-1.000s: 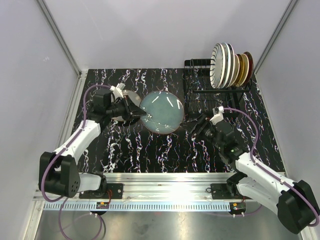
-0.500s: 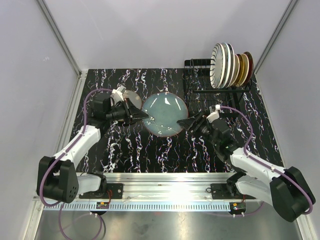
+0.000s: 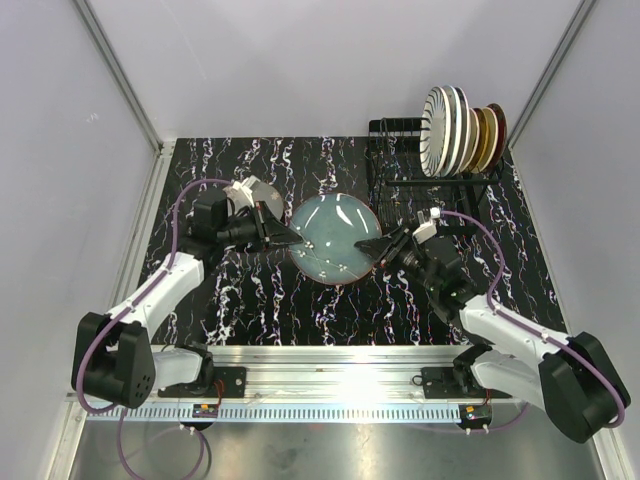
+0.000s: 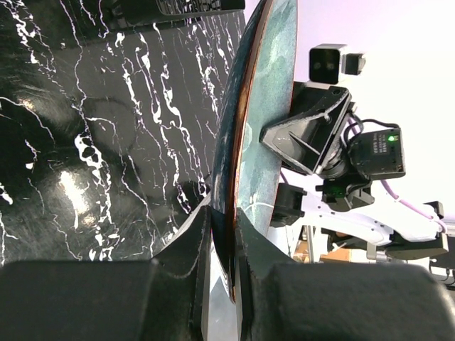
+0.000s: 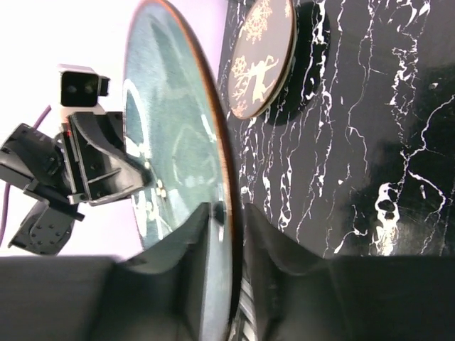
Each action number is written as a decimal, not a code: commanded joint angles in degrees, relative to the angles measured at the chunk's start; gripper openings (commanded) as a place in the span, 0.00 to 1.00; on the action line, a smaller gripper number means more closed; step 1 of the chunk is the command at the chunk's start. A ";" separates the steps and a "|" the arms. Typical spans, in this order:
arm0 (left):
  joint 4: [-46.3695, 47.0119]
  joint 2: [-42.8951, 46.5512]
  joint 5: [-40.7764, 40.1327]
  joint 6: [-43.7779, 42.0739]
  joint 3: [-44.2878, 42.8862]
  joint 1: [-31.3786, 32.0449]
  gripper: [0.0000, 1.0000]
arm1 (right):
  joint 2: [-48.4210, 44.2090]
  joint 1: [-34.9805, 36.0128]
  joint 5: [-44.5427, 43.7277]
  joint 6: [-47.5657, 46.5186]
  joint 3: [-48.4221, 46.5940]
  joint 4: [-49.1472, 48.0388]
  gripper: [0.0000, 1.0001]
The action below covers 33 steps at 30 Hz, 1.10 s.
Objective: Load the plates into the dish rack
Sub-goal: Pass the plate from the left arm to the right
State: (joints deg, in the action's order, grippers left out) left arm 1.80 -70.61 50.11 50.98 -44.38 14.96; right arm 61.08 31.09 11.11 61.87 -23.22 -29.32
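Note:
A blue-grey plate (image 3: 335, 235) with a brown rim hangs above the table between both arms, tilted. My left gripper (image 3: 295, 240) is shut on its left rim; in the left wrist view the rim (image 4: 242, 128) sits pinched in my left gripper (image 4: 224, 213). My right gripper (image 3: 368, 247) straddles the opposite rim. In the right wrist view the plate (image 5: 170, 142) runs between its fingers (image 5: 227, 209) with a thin gap left on one side. Several plates (image 3: 460, 130) stand upright in the black wire dish rack (image 3: 385, 150) at the back right.
A brown plate with a cream floral pattern (image 3: 250, 192) lies flat on the marbled black table (image 3: 300, 300) behind my left arm, also seen in the right wrist view (image 5: 263, 57). Grey walls enclose the table on three sides.
The left arm carried the plate slightly to the right. The right arm reached in from the right, set its fingers over the plate's rim and narrowed them from wide open.

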 commanded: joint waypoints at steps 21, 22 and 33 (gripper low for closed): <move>-8.38 -4.54 -3.26 -11.78 -6.24 1.21 0.62 | -4.65 0.55 -3.55 -2.02 -3.23 4.54 0.00; -9.44 -4.89 -4.04 -13.78 -6.77 1.21 0.69 | -4.91 0.55 -3.82 -2.01 -3.15 4.62 0.00; -22.19 -7.09 -15.82 -23.99 -12.04 1.21 0.95 | -7.90 0.55 -5.40 -4.81 -3.93 9.62 0.00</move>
State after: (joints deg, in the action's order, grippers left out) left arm -17.19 -77.73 39.57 31.51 -52.82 16.27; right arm 57.21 31.14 6.33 57.36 -23.62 -11.92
